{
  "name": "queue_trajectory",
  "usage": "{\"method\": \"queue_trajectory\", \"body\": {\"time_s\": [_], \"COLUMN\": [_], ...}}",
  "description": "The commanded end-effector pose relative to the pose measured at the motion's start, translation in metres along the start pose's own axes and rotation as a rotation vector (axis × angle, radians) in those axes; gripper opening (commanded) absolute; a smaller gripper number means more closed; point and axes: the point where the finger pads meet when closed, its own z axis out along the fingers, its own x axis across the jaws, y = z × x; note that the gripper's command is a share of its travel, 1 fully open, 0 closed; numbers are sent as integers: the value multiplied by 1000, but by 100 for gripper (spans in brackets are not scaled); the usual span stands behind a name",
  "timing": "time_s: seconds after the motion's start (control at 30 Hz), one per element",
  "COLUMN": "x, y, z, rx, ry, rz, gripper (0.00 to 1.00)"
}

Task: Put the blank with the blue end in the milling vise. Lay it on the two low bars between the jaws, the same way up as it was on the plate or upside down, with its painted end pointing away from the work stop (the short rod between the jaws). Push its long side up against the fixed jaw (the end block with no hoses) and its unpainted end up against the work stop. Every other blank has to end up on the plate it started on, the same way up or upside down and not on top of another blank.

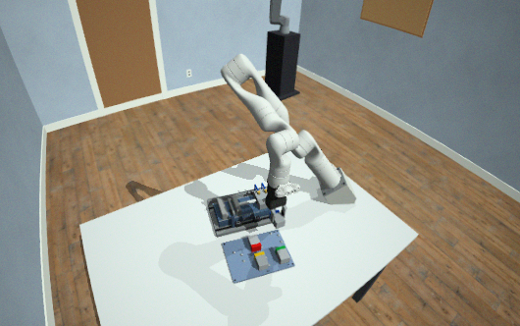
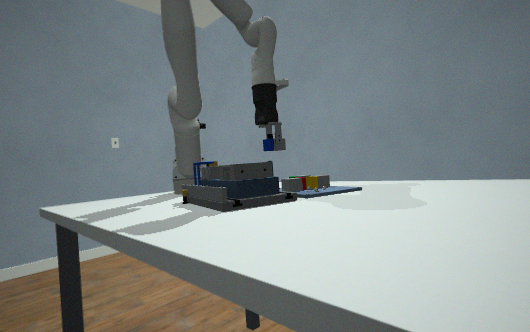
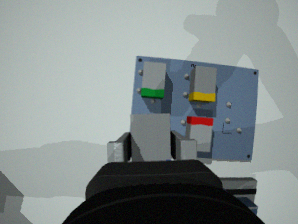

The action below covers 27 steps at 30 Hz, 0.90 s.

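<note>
Hand (image 2: pixel 274 142) is clamped on the blank with the blue end (image 2: pixel 274 144); fingers stand fairly wide on its grey body. In the exterior view I see the blue face at the left of the blank, which hangs level in the air, well above the milling vise (image 2: pixel 239 190) but off to its side, over the near edge of the plate.

Step in hand, as I judge it: carry phase, pick done, placement not begun. The wrist view looks past the held blank down at the plate, so I am not yet centred over the jaw gap.

Next move, my estimate: bring the blank over the gap between the jaws, check that the blue end points away from the work stop, lower onto the two low bars, then push it against the fixed jaw and the stop. I cannot make out the stop or the bars at this size.

Count:
- Blanks on plate: three, namely red-ended blank (image 3: pixel 200 133), yellow-ended blank (image 3: pixel 202 84), green-ended blank (image 3: pixel 153 79). All lie flat and apart.
- Blanks in hand: one.
- Vises: one. Plates: one, on the tabletop (image 2: pixel 400 240).
</note>
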Motion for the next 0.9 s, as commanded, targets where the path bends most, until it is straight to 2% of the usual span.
{"method": "queue_trajectory", "body": {"time_s": [0.0, 0.37, 0.87], "x": [0, 0, 27], "y": [0, 0, 42], "z": [0, 0, 1], "rx": [1, 2, 2], "ry": [1, 2, 2], "rz": [15, 89, 89], "gripper": [0, 0, 0]}}
